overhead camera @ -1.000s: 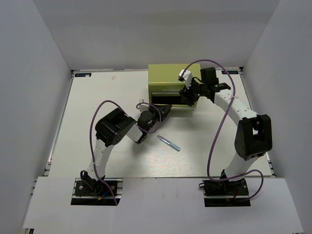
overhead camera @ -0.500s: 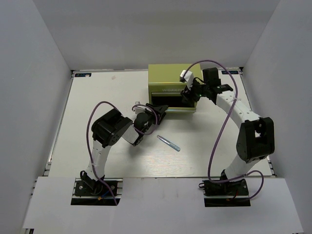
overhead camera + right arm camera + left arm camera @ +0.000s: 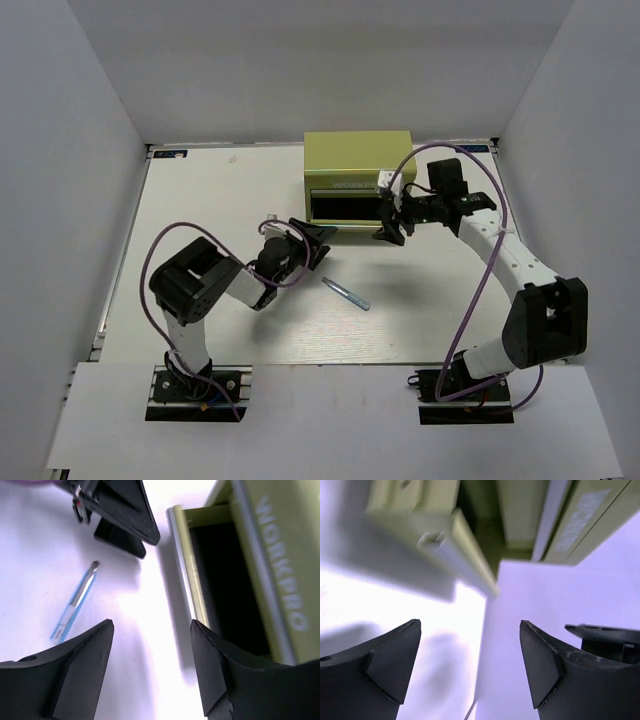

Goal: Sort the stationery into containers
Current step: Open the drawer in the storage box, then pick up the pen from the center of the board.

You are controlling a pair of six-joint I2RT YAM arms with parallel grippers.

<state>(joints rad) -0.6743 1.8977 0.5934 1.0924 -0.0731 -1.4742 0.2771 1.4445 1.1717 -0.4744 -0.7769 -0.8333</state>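
One pale blue-silver pen (image 3: pixel 346 293) lies on the table in front of the yellow-green WORKPRO chest (image 3: pixel 357 160); it also shows in the right wrist view (image 3: pixel 75 605). A drawer (image 3: pixel 345 207) of the chest stands pulled out, its inside dark, so its contents are hidden. My left gripper (image 3: pixel 322 243) is open and empty just off the drawer's front left corner (image 3: pixel 470 560), fingertips apart (image 3: pixel 470 622). My right gripper (image 3: pixel 390 235) hangs open and empty near the drawer's right end (image 3: pixel 151 622), beside the silver handle strip (image 3: pixel 182 565).
White walls close in the table on three sides. The left arm lies folded low across the table's left half. The right arm arches over the right side, with purple cables looping above both arms. Both grippers sit close together in front of the chest.
My left gripper has opened wide and drawn back a little from the drawer, its arm folding lower to the left. My right gripper has drawn back from the chest to the drawer's right end.
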